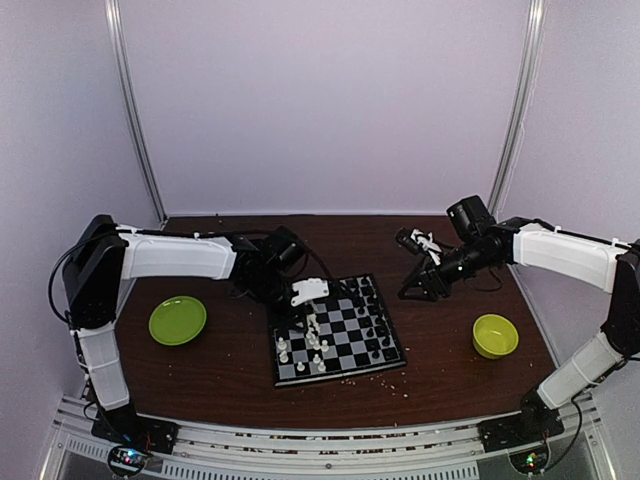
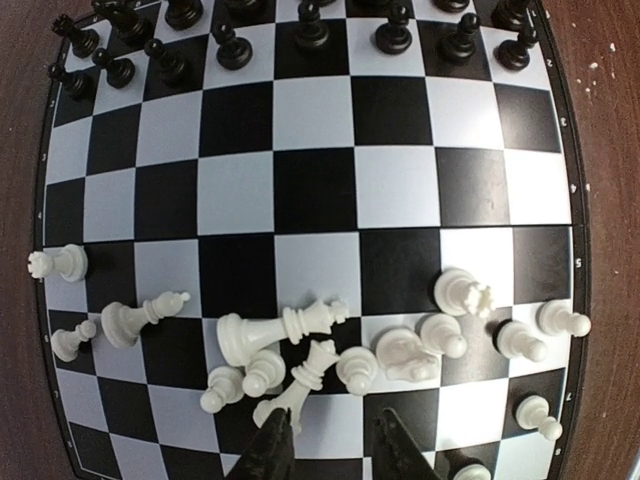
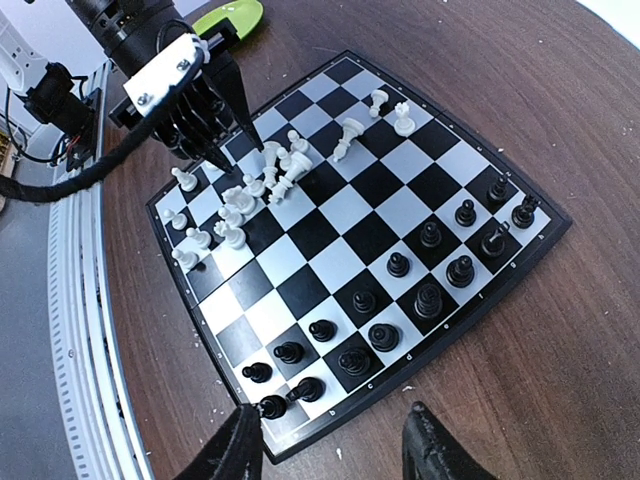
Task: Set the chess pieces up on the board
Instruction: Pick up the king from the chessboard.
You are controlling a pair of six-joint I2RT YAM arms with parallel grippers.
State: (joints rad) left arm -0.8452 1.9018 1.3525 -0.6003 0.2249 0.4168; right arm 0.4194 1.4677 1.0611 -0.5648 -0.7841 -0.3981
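The dark wooden table [image 1: 230,380] is carrying the board [image 1: 340,376] at its middle, turned a little askew, and both arms are reaching in over it. The left gripper [image 2: 335,450] is hanging low over the white end of the board, fingers spread with nothing between them. The right gripper [image 3: 335,455] is hovering off the black end, also spread and empty, well apart from any white piece.

The black pieces [image 3: 428,298] are standing upright along their own edge, roughly in two rows and looking close to set. The white pieces [image 2: 400,355] are the trouble: they're bunching in a jumble on the near ranks, several lying on their sides and touching.

Here's what matters. One toppled white piece [image 2: 305,380] is lying just ahead of the left fingertips, its base almost at the left-hand finger and its long axis slanting up and to the right across the gap. The left arm is plainly the nearer one, so the pick looks like its job, and the fingers would need to straddle that slanting body crosswise.
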